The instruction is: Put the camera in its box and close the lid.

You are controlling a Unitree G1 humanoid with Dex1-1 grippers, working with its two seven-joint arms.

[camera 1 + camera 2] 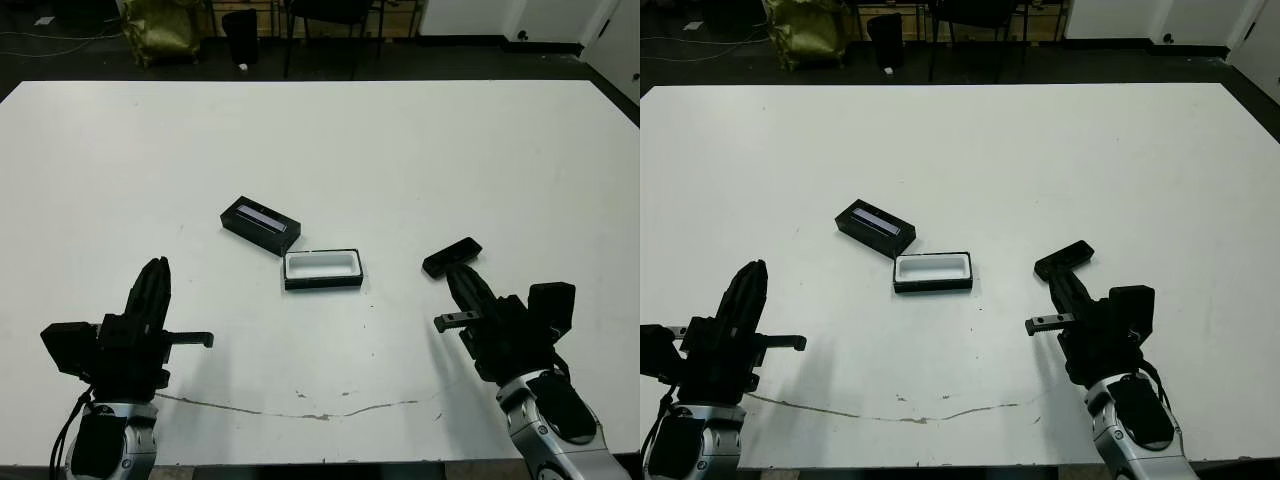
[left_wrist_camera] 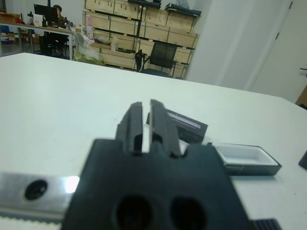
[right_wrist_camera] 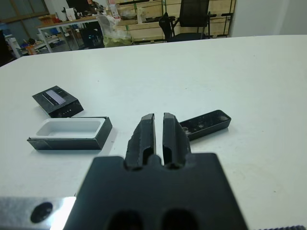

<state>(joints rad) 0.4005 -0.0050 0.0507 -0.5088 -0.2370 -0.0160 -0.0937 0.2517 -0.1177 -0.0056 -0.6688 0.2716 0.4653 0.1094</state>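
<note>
Nothing's begun here, as far as I can judge: the camera isn't in the box, the lid isn't on, and both arms sit low at the near edge of the white table (image 1: 320, 140).

Nearest to us, the left gripper (image 1: 155, 272) rests near the front left, fingers pressed almost together with only a thin slit between them, holding nothing. Over on the right, the right gripper (image 1: 458, 277) is the same, fingers nearly closed and empty, its tips just short of the camera.

And there's the camera (image 1: 452, 256), a flat black bar lying on the table just beyond the right gripper's tips, apart from them as far as I can tell. It's angled, well off to the right of the box.

Move in toward the middle: the box (image 1: 322, 268) sits open, white lining showing, and it's empty. Nothing inside at all.

Just behind it and to the left, the lid (image 1: 260, 225) lies on the table at a slant, pale strip facing up, its near corner right beside the box's corner; I can't tell whether they touch.

So everything's left: pick up the camera, seat it in the box, then fit the lid.
</note>
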